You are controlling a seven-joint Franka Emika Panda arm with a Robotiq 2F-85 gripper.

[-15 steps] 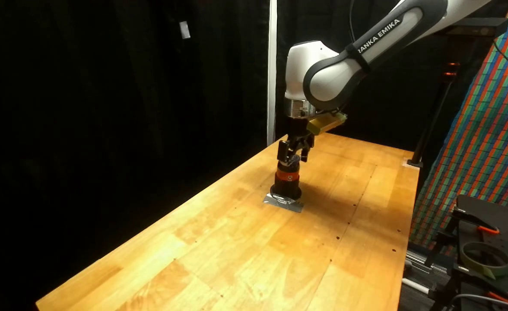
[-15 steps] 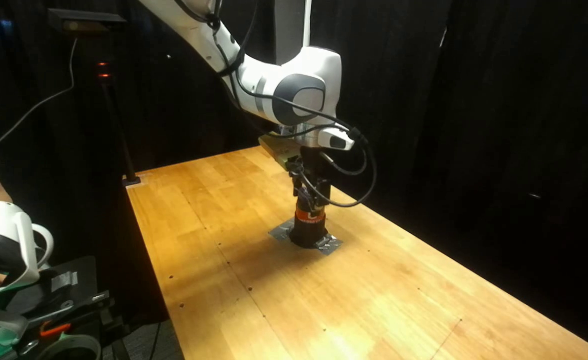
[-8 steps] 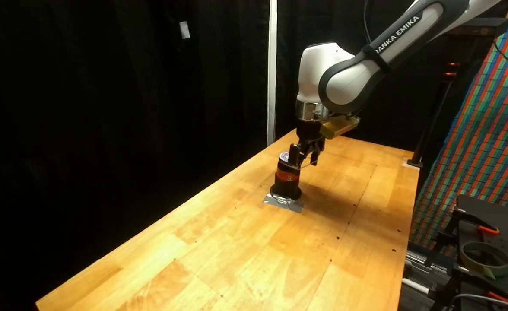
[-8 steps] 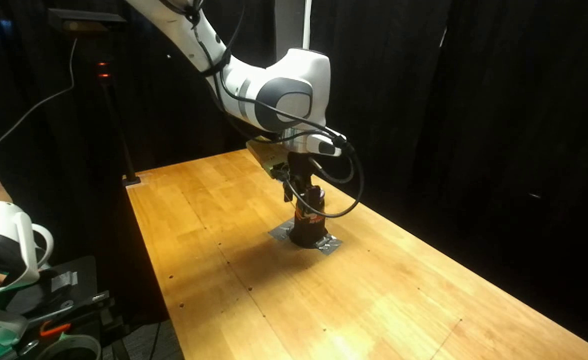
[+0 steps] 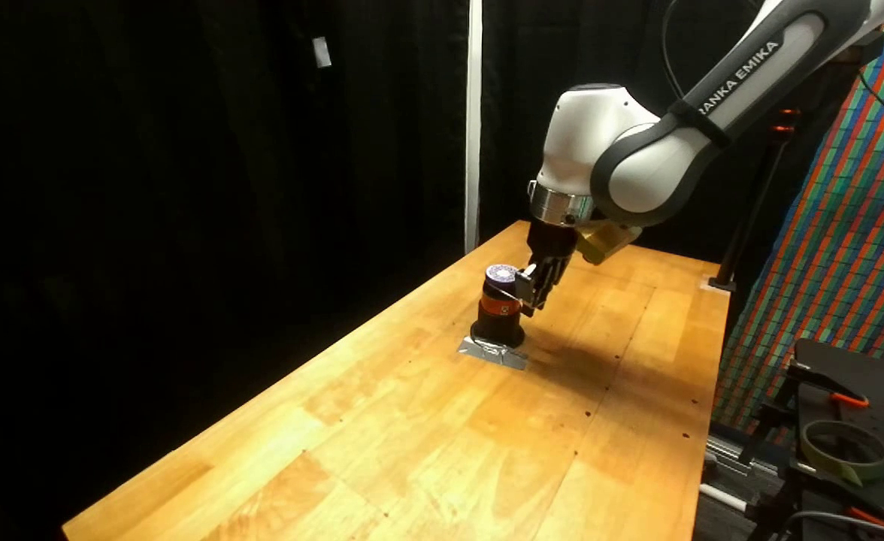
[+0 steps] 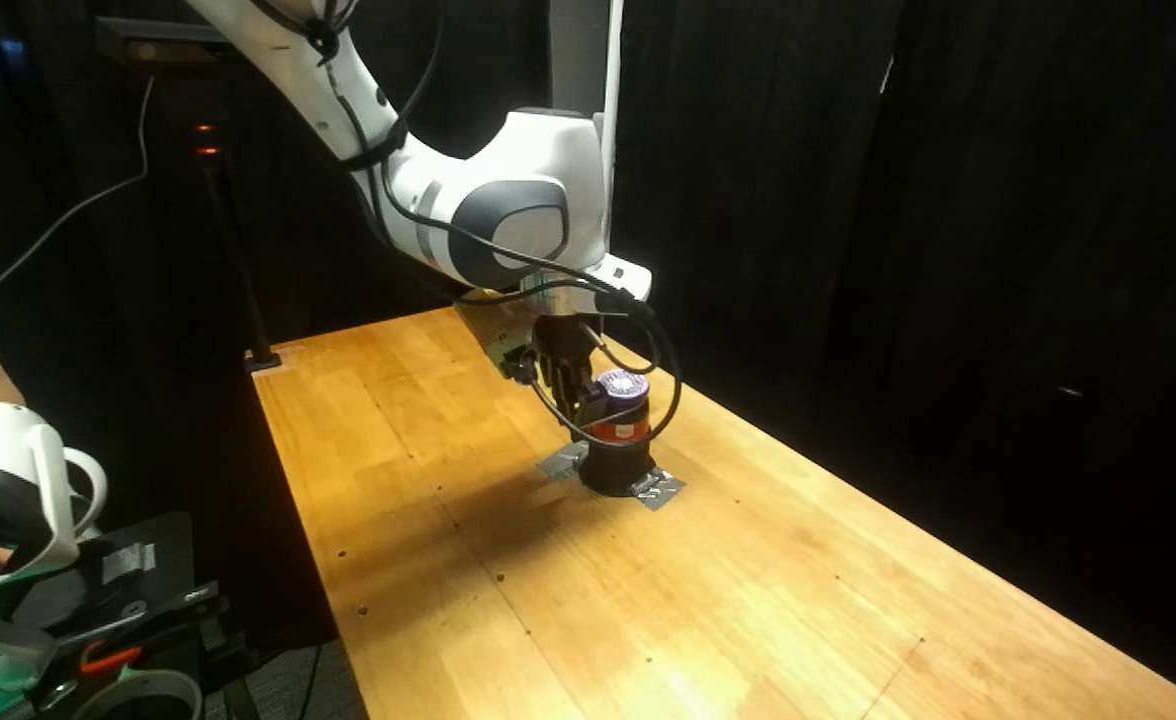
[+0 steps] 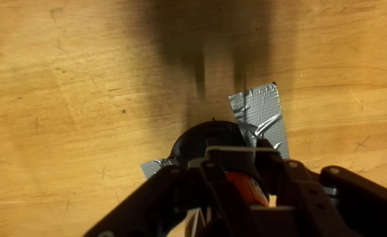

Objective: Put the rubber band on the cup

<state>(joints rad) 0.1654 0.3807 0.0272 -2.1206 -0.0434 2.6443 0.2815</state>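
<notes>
The cup (image 5: 501, 306) stands upright on the table in both exterior views, with a dark flared base, an orange-red middle and a pale patterned top. My gripper (image 5: 528, 294) is tilted close beside its upper part, not over it. The rubber band (image 7: 229, 149) stretches as a pale strip between the two fingertips in the wrist view. In an exterior view a thin line of it runs from the fingers across the cup's upper side; its far side is hidden. The fingers (image 7: 267, 161) stand partly apart, with no solid thing clamped between them. Whether they touch the cup I cannot tell.
Silver tape (image 7: 259, 112) fixes the cup's base to the wooden table (image 5: 442, 428). A black cable loop (image 6: 676, 385) from the arm hangs in front of the cup. A side bench holds a tape roll (image 5: 844, 449). Dark curtains (image 6: 998, 250) hang behind the table.
My gripper has moved off the cup's top to its side, gone lower and tilted. Its fingers have come closer together. The cup's top is now uncovered; the cup stays in place.
</notes>
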